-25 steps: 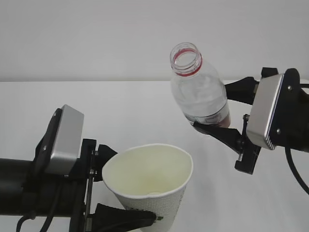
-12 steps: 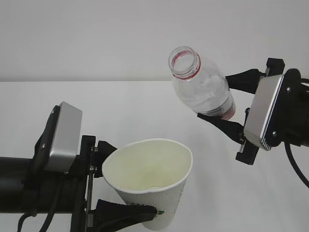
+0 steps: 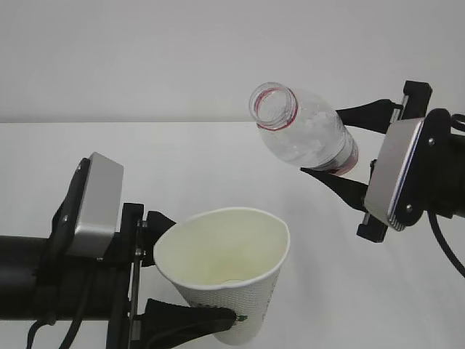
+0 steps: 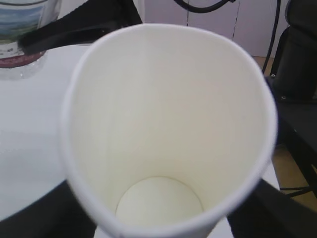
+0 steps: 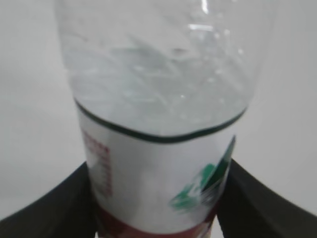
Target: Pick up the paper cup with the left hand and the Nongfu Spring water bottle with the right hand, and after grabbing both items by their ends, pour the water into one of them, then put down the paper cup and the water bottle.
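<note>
The Nongfu Spring water bottle leans more than a moment ago: its open mouth now points toward 10 o'clock and has come lower, while before it pointed toward 11 o'clock. The right pincer has also risen a little. I judge that the pouring step is beginning, but no water leaves the mouth yet, and the mouth is still above and to the 1 o'clock side of the cup, well apart from its rim.

The right pincer pinches the bottle at the labelled lower part, one finger on each side. The left pincer pinches the paper cup low on its wall and holds it above the white desk, nearly upright with its opening facing up. The cup has stayed in the same place.

In the left wrist view the inside of the cup looks dry and empty. The bottom of the cup and the lower left finger are in view near the lower edge of the exterior view. How much water is in the bottle is hard to say, because the right wrist view is blurred there.
</note>
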Tool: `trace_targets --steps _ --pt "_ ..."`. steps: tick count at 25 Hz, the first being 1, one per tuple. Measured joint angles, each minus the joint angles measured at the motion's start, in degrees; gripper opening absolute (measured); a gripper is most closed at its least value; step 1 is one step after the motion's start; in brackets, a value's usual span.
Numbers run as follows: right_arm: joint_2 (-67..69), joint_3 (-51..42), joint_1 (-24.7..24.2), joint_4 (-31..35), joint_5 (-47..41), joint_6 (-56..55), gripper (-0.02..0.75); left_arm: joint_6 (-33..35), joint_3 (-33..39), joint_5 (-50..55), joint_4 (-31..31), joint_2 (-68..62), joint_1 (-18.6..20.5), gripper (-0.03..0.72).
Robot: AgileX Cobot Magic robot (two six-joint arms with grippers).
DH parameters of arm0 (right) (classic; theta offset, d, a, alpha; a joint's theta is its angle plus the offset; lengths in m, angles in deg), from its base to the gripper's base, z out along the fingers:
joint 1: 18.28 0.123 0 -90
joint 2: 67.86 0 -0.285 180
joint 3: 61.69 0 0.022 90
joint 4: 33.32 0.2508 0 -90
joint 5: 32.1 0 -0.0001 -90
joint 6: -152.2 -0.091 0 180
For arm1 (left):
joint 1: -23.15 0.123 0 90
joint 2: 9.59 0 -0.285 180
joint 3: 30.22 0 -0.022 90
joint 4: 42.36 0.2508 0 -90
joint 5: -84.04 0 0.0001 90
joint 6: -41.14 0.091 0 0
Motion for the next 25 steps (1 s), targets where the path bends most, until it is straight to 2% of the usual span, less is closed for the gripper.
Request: trace_targets --steps 8,25 --pt "0.0 0.0 0.0 1.2 0.9 2.7 0.484 1.5 0.0 0.0 -2.9 0.0 0.0 0.528" --pt "0.0 1.9 0.0 0.8 0.8 6.7 0.484 1.9 0.0 -0.2 -4.4 0.0 0.0 0.519"
